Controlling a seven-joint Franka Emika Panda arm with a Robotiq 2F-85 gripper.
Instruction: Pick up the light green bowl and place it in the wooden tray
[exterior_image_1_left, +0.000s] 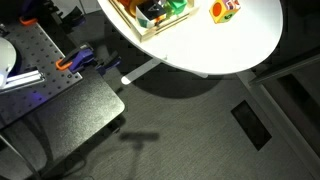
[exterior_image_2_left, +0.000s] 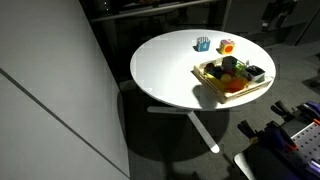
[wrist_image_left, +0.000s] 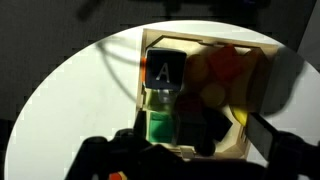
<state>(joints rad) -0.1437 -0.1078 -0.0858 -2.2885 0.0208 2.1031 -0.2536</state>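
Observation:
The wooden tray (wrist_image_left: 258, 60) stands on the white round table and shows in both exterior views (exterior_image_1_left: 140, 32) (exterior_image_2_left: 210, 82). In the wrist view a pale yellowish-green piece (wrist_image_left: 160, 99), apparently the light green bowl, lies inside the tray's left compartment. It sits between a black box (wrist_image_left: 165, 66) and a saturated green piece (wrist_image_left: 160, 128). My gripper (wrist_image_left: 185, 152) hovers above the tray's near end with its dark fingers spread wide and nothing between them. The gripper is out of sight in the exterior views.
The tray also holds red and yellow fruit-like pieces (wrist_image_left: 224, 62) and a dark object (wrist_image_left: 203, 125). An orange-and-multicolour object (exterior_image_2_left: 227, 46) and a small blue object (exterior_image_2_left: 203, 43) stand on the white table (exterior_image_2_left: 165, 65) beyond the tray. The robot's base plate (exterior_image_1_left: 35, 55) is beside the table.

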